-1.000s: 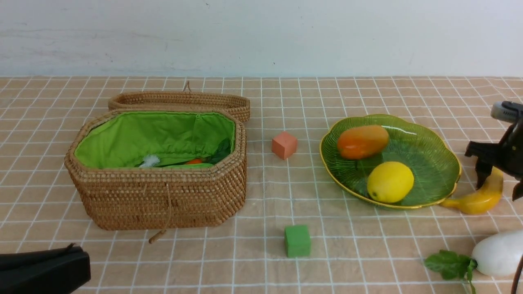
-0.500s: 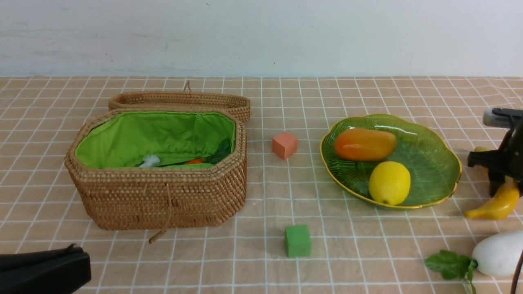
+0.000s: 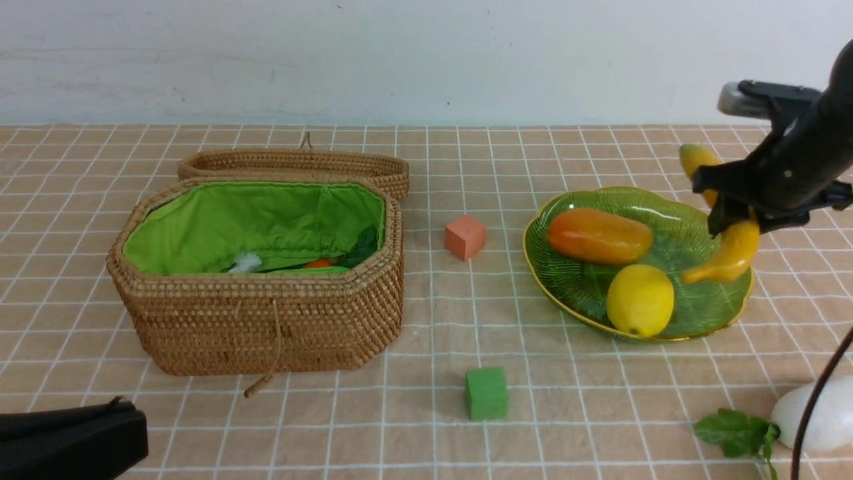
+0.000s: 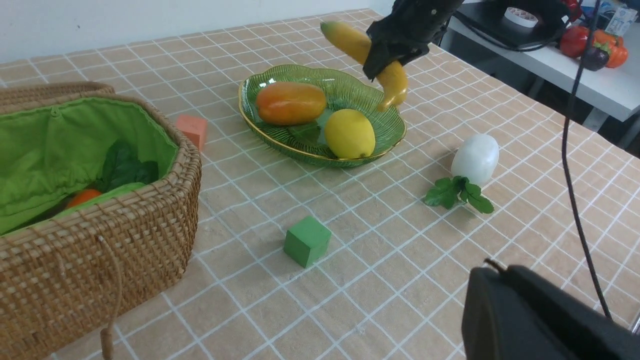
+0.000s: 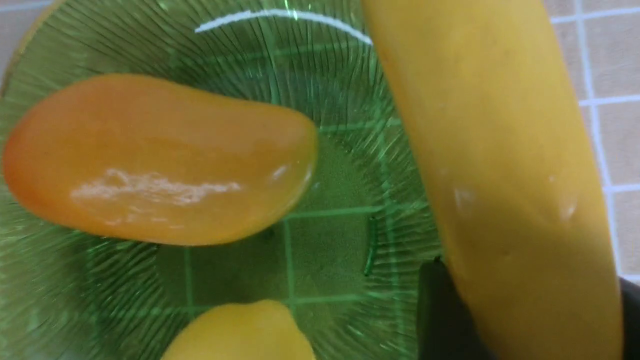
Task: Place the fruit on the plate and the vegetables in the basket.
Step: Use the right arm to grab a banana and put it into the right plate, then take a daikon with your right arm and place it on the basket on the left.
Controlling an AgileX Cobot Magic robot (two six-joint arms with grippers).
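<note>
My right gripper is shut on the yellow banana and holds it in the air over the right rim of the green glass plate. In the right wrist view the banana fills the space between the dark fingers. The mango and lemon lie on the plate. The white radish rests on the cloth at the near right. The open wicker basket at left holds a carrot and green leaves. My left gripper sits shut and empty at the near left.
A salmon cube stands between basket and plate, and a green cube sits nearer the front. The basket lid lies open behind the basket. A black cable hangs over the radish. A side table stands beyond the right edge.
The right gripper closed on the banana beside the plate, then lifted it up and leftward over the plate's right rim. The mango turned and the lemon shifted slightly. The left arm stayed still.
</note>
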